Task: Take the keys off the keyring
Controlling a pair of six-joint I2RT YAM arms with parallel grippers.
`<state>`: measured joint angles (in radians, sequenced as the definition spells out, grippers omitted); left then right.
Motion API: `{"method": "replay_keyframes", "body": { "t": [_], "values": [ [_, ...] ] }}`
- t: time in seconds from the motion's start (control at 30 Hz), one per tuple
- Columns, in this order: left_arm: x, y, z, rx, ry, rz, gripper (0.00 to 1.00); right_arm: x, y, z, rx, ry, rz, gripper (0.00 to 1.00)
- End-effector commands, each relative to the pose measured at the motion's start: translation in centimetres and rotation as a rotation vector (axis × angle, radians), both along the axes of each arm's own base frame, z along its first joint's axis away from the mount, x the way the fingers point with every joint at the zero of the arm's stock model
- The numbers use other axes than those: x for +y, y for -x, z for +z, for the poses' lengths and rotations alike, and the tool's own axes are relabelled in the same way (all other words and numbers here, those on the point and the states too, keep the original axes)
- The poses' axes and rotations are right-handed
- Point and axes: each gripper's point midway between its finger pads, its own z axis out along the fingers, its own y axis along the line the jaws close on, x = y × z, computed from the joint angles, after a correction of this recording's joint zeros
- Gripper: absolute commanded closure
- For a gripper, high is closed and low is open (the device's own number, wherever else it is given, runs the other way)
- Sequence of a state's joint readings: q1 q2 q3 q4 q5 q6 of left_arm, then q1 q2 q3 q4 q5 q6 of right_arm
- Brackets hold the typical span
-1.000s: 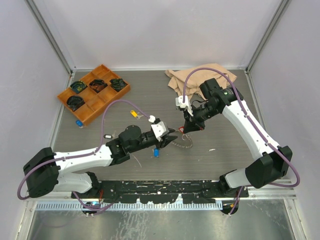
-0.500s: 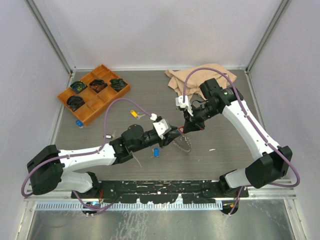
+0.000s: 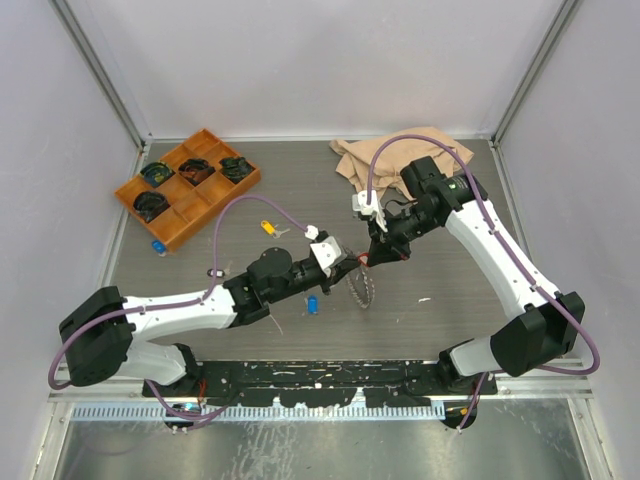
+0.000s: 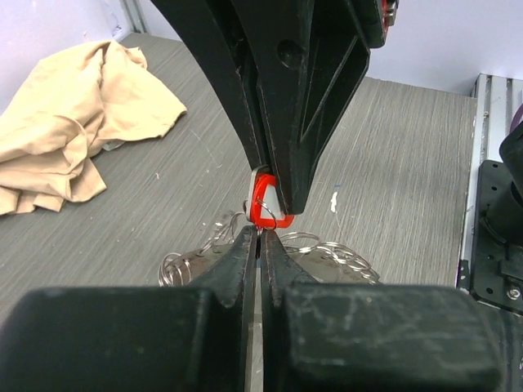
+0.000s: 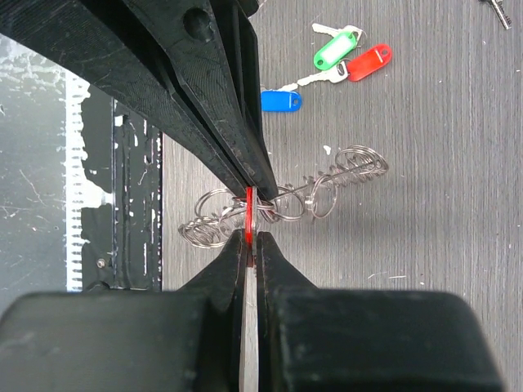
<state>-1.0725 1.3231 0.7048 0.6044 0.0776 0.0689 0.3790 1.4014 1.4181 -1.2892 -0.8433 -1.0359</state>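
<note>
My right gripper [image 3: 374, 256] is shut on the red key's tag [image 5: 247, 214], held edge-on above the table. My left gripper [image 3: 348, 264] meets it tip to tip. It is shut on a small wire loop of the keyring right under the red tag [image 4: 263, 196]. The silvery keyring [image 3: 362, 290] hangs below both grippers; its spiky coils show in the right wrist view [image 5: 353, 163] and the left wrist view [image 4: 343, 255]. Loose on the table lie a blue key [image 5: 280, 100], a green key [image 5: 335, 51] and another red key [image 5: 369, 61]. A yellow key [image 3: 268, 227] lies behind my left arm.
An orange compartment tray [image 3: 212, 210] with dark coiled bundles stands at the back left, with a small blue item [image 3: 157, 244] beside it. A crumpled beige cloth [image 3: 385, 155] lies at the back right. Walls close in the table on three sides.
My left gripper has moved slightly right to meet the right gripper. The keyring still hangs under the two grippers. The right arm has barely moved.
</note>
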Motion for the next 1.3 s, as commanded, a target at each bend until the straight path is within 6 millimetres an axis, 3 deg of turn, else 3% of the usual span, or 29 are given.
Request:
{"method": "replay_keyframes", "body": {
  "t": [0.0, 0.27, 0.33, 0.5, 1.03, 1.27],
  "values": [
    [-0.4, -0.5, 3.5, -0.06, 0.067, 0.018, 1.0, 0.7, 0.0, 1.8, -0.025, -0.065, 0.012, 0.99],
    [0.5, -0.3, 2.8, -0.093, 0.015, 0.018, 1.0, -0.4, -0.7, 2.2, -0.073, -0.021, -0.04, 0.99],
    [1.1, 0.0, 3.9, -0.115, 0.031, 0.017, 1.0, -0.8, -1.0, 2.2, -0.092, 0.0, -0.055, 0.99],
    [1.5, 0.3, 4.3, -0.126, 0.038, 0.007, 1.0, -1.4, -1.2, 2.1, -0.12, 0.033, -0.077, 0.99],
    [1.7, 0.7, 6.7, -0.056, 0.227, -0.028, 1.0, -0.4, 1.4, 2.2, -0.096, -0.08, 0.012, 0.99],
    [2.7, 0.1, 7.8, 0.016, 0.322, -0.012, 1.0, -0.5, 2.0, 2.4, -0.112, -0.093, 0.026, 0.99]
  ]
}}
